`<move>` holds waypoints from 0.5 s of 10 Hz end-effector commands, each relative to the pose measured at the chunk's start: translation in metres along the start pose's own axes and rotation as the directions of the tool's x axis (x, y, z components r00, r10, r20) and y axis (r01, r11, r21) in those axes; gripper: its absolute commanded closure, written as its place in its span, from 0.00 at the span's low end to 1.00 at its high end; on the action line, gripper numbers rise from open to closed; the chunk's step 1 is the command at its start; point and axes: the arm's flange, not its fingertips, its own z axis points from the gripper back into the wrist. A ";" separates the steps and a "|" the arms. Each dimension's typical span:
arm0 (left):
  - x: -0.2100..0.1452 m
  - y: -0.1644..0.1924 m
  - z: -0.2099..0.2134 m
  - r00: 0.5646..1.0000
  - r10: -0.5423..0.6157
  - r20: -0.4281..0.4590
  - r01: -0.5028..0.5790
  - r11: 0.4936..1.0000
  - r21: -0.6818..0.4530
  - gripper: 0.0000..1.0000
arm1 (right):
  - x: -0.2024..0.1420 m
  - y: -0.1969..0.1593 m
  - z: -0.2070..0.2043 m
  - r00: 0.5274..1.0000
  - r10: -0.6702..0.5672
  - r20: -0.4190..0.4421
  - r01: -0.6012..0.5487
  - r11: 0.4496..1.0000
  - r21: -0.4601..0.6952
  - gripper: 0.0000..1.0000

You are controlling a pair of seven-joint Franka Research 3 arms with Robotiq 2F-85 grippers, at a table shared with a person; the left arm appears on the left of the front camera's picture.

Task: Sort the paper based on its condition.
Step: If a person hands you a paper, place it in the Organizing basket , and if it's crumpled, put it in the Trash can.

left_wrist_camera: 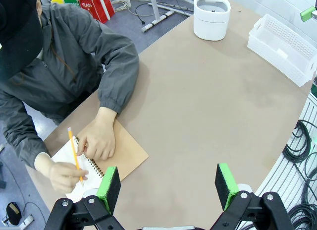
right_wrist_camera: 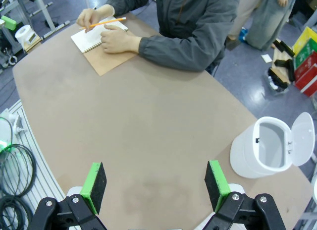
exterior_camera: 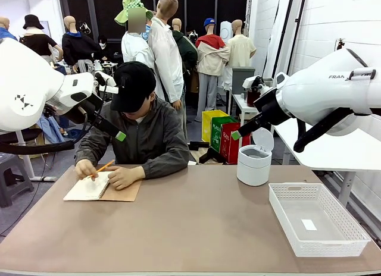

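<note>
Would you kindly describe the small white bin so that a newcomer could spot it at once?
Start at the tan table and look to its far right side, beyond the white perforated basket. There stands the bin, a small round tub. Unlike the low rectangular basket, it is upright and cylindrical, its flip lid raised.

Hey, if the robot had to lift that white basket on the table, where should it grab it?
The white basket sits upright, open-topped, with thin slotted walls, so probably pinch the rim of a long wall from straight above with the right gripper, one finger inside, one outside.
</note>
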 end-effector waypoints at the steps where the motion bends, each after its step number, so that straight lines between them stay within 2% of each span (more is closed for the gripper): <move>1: 0.001 0.001 0.002 1.000 0.001 -0.004 -0.001 1.000 -0.005 0.00 | 0.000 0.000 0.000 1.000 -0.001 0.002 0.001 1.000 0.006 0.00; 5: 0.001 0.001 0.002 1.000 0.001 -0.004 -0.001 1.000 -0.005 0.00 | 0.000 0.000 0.000 1.000 -0.001 0.002 0.001 1.000 0.006 0.00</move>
